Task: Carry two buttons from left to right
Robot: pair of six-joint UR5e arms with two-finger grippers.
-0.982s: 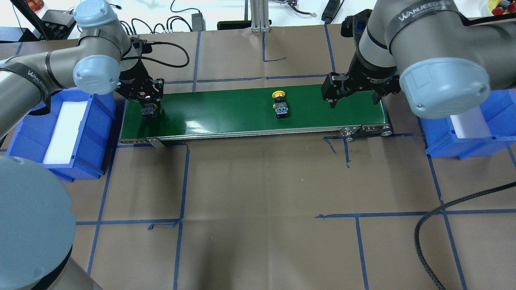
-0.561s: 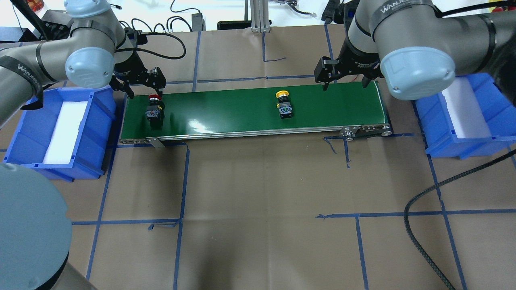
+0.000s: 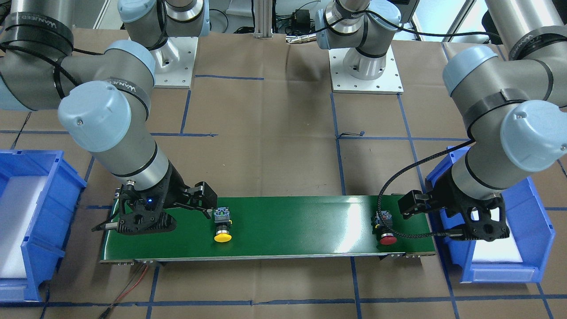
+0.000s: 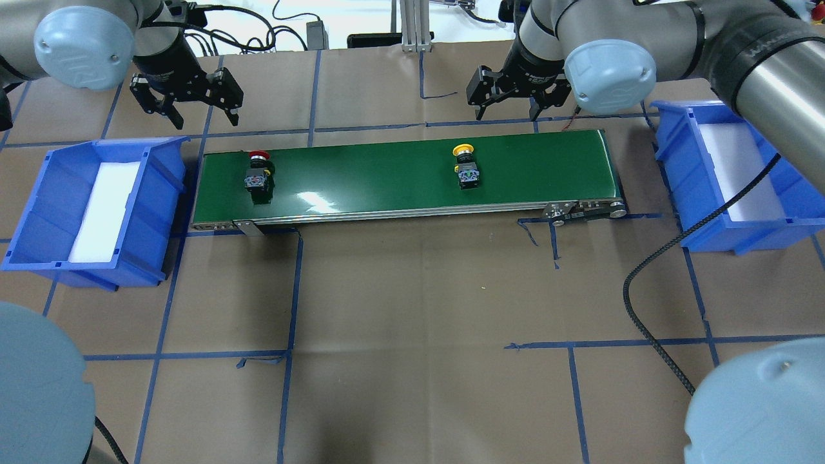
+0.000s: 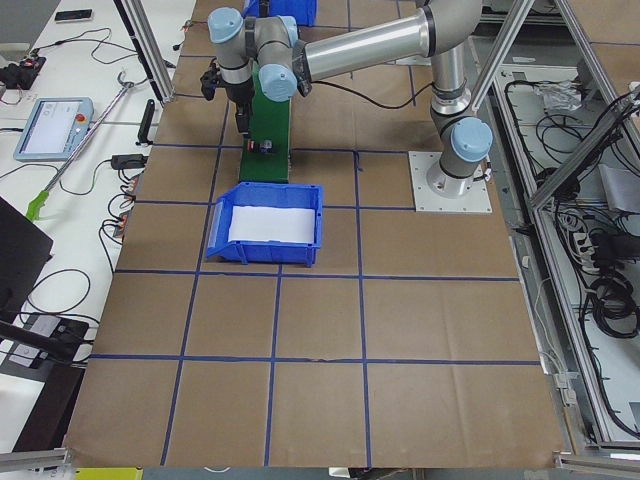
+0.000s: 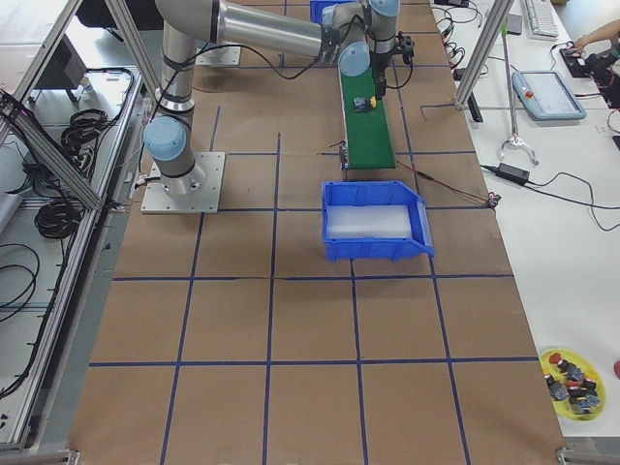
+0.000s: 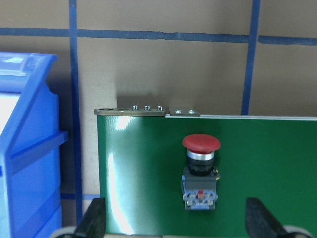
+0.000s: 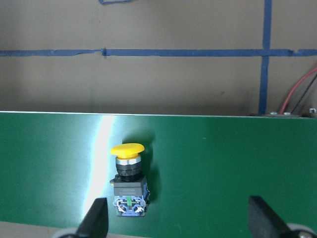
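The red-capped button (image 4: 258, 174) lies on its side at the left end of the green conveyor belt (image 4: 387, 174). It also shows in the left wrist view (image 7: 200, 173). The yellow-capped button (image 4: 465, 169) lies right of the belt's middle and also shows in the right wrist view (image 8: 129, 181). My left gripper (image 4: 203, 115) is open and empty, raised beyond the belt's far edge, up-left of the red button. My right gripper (image 4: 507, 111) is open and empty, raised beyond the far edge, up-right of the yellow button.
A blue bin (image 4: 161, 193) with a white foam liner stands at the belt's left end. A matching blue bin (image 4: 677, 148) stands at its right end. A black cable (image 4: 651, 258) hangs across the right side of the brown, blue-taped table.
My left gripper let go of the red button on the belt, then lifted away toward the far side. My right gripper came down and moved left. Both buttons have shifted slightly right along the belt.
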